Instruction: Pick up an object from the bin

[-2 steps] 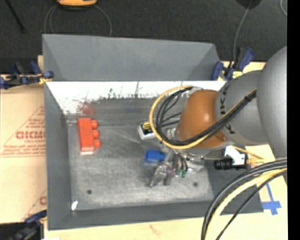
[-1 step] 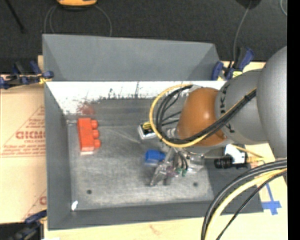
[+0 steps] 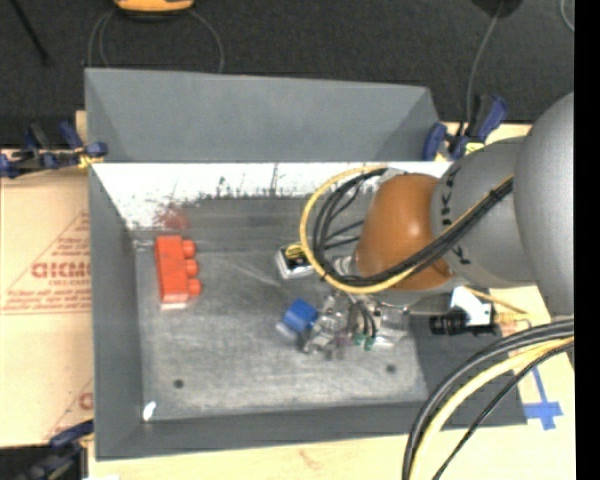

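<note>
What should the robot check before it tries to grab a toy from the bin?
1. Gripper is down inside the grey metal bin: ok.
2. A thing lies close by to pick: the small blue plastic piece sits just beside the gripper, on the view's left: ok.
3. Gripper already has something in it: cannot tell.
4. The orange-red plastic building brick lies far off near the bin's left wall, out of the way: ok.
5. The small white and yellow piece stays free of the arm's cables: cannot tell, it lies right beside them.
</note>
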`<state>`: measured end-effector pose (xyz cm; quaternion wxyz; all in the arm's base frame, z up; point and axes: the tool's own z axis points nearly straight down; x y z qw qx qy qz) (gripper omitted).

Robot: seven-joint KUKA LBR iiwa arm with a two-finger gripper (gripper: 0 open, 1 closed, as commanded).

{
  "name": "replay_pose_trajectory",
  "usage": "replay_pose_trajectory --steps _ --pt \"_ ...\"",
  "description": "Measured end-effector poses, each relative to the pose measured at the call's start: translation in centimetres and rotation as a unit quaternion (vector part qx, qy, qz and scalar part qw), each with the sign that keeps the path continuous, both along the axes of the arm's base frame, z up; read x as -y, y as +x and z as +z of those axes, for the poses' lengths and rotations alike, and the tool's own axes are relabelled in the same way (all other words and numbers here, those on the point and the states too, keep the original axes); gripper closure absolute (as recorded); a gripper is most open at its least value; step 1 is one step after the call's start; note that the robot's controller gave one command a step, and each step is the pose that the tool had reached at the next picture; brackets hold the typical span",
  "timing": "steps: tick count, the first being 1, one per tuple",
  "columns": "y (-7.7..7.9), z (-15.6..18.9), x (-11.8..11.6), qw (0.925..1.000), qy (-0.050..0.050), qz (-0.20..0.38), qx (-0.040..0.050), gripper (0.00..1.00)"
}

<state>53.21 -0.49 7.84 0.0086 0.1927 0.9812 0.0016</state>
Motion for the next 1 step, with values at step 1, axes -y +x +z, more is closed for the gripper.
replay_pose_trajectory --steps 1 --pt "0.20 4.73 0.07 1.0000 0.000 0.000 -0.0048 1.00"
